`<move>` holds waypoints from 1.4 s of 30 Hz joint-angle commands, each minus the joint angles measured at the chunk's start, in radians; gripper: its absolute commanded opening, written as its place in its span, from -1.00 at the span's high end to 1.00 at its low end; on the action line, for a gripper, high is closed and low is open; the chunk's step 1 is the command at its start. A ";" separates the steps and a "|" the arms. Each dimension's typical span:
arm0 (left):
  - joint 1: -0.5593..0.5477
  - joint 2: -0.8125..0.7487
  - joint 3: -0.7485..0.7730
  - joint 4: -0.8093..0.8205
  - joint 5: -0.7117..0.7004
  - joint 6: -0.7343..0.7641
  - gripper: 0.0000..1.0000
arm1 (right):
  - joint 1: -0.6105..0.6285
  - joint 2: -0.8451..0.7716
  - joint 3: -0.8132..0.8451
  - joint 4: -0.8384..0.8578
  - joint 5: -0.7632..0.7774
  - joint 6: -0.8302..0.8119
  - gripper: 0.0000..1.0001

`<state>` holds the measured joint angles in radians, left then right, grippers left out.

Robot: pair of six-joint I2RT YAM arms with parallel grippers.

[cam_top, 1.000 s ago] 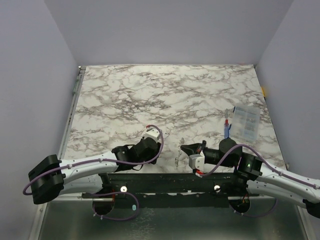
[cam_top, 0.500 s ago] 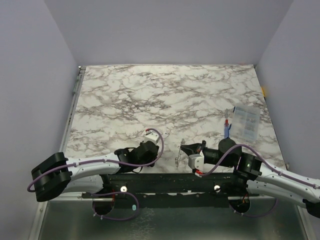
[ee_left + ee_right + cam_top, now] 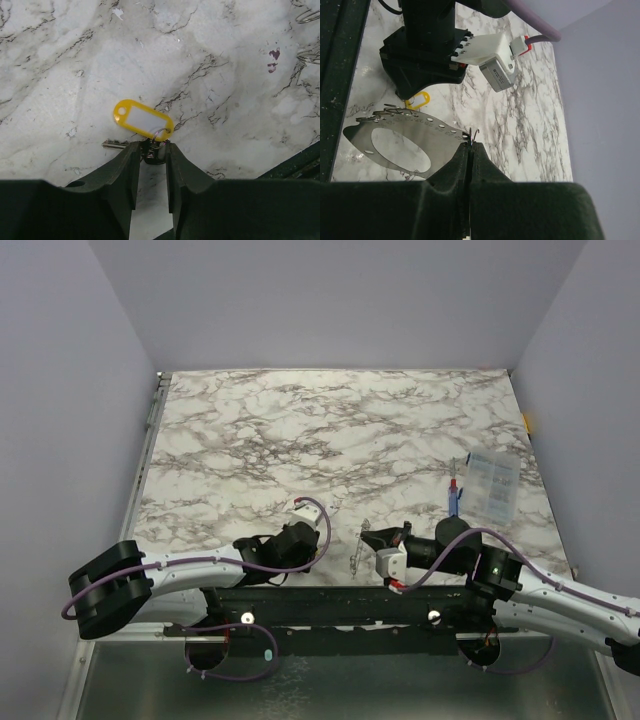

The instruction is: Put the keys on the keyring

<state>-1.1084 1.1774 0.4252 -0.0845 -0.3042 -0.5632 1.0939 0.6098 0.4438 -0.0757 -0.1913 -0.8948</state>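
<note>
Looking down from above, we see the marble surface (image 3: 400, 430) filling most of the view, with both arms folded low along its near edge. The left arm (image 3: 190, 570) reaches in from the left and the right arm (image 3: 560, 590) from the right, their tips close together near the middle of that edge.

Well off to the right lies a clear plastic packet (image 3: 493, 485), and just beside its left edge is a blue-and-red pen-like stick (image 3: 455, 498).

The right gripper (image 3: 469, 145) has its fingers pressed together, pinching the edge of a thin grey metal plate (image 3: 440, 132) that has an oval cut-out and a row of small holes along one side. The plate juts out from the fingertips above the surface.

On the surface under the left wrist lies a yellow key tag (image 3: 142, 119) with a white label. The keys (image 3: 114, 144) lie bunched at its near end, one silvery blade pointing left.

The left gripper (image 3: 152, 146) stands over them, its fingers a narrow gap apart with the dark head of the bunch between the tips. We cannot tell whether they grip it.

Thin wire hooks sit at the plate's far end, apart from the keys.
</note>
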 commanded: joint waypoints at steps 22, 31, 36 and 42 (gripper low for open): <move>-0.021 0.090 0.024 0.081 -0.016 0.049 0.49 | 0.008 -0.010 -0.007 0.046 0.036 0.026 0.99; -0.033 0.098 0.052 0.080 -0.033 0.032 0.28 | 0.008 -0.001 -0.010 0.048 0.035 0.027 0.99; -0.047 0.089 0.071 0.071 -0.040 0.025 0.21 | 0.008 0.003 -0.011 0.051 0.034 0.025 0.99; -0.057 0.121 0.084 0.062 -0.076 0.043 0.32 | 0.007 0.004 -0.011 0.051 0.030 0.025 0.99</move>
<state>-1.1557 1.2743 0.4789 -0.0025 -0.3321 -0.5297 1.0939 0.6151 0.4400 -0.0689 -0.1730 -0.8703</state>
